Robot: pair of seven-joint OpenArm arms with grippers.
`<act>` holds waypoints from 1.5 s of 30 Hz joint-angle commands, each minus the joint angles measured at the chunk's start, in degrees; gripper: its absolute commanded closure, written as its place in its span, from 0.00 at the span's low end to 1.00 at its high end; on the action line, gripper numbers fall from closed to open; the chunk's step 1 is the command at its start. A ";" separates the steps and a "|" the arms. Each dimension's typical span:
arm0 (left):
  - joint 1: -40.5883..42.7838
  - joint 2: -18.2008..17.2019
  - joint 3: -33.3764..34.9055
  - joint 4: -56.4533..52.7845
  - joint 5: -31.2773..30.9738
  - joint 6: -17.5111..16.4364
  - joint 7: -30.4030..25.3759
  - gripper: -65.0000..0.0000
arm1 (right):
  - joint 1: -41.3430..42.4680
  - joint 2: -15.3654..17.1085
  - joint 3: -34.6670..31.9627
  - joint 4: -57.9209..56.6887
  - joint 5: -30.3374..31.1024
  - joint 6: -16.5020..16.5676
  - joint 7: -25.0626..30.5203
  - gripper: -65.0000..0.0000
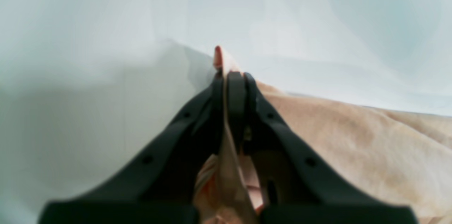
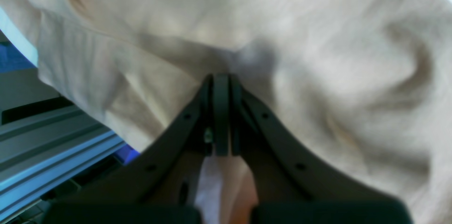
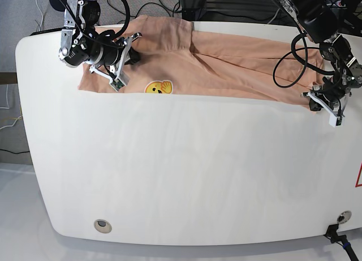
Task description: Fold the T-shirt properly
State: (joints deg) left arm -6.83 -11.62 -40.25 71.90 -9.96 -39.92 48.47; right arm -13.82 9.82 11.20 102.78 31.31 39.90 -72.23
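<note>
Both grippers are clenched on the T-shirt (image 3: pixel 226 65). Left gripper (image 1: pixel 231 74) pinches its edge by the white table (image 3: pixel 181 170); right gripper (image 2: pixel 220 76) bites the bunched fabric.

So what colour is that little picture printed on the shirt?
Yellow: a small smiley print on the peach-pink T-shirt, clearest in the base view.

A broad white desk (image 3: pixel 169 170) with rounded corners fills most of the base view, evenly lit and softly glossy. Two round metal fittings (image 3: pixel 102 225) sit near its front edge, one toward each corner. Beyond its far edge, black cables (image 3: pixel 155 3) trail over dark equipment. Left of the desk lies grey floor (image 3: pixel 14 57); in front of it, pale floor.
</note>
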 commanded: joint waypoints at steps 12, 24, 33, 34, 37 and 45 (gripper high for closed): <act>4.76 1.64 -0.06 15.79 -1.08 -0.08 -0.78 1.00 | 0.51 0.42 0.18 0.91 0.73 0.10 0.45 1.00; 21.29 1.73 5.57 36.01 -6.70 -0.08 3.27 1.00 | 1.21 0.33 0.18 0.91 0.73 0.10 0.45 1.00; 18.39 -1.44 4.78 35.75 -6.44 -0.08 3.00 1.00 | 0.86 0.33 0.18 0.91 0.82 0.10 0.45 1.00; 17.69 -1.79 3.99 35.22 -6.44 -0.08 3.00 1.00 | 0.86 0.33 0.18 0.91 0.82 0.10 0.45 1.00; 14.61 -2.14 3.28 32.76 -6.44 -0.08 3.00 1.00 | 0.77 0.33 0.18 0.91 0.82 0.10 0.45 1.00; 11.71 -4.69 5.22 26.78 -6.44 -0.08 2.92 0.90 | 0.77 0.33 0.18 0.91 0.82 0.10 0.27 1.00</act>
State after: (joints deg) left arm 5.65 -15.14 -34.74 98.02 -15.73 -40.12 52.73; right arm -13.37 9.82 11.20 102.78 31.27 39.90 -72.62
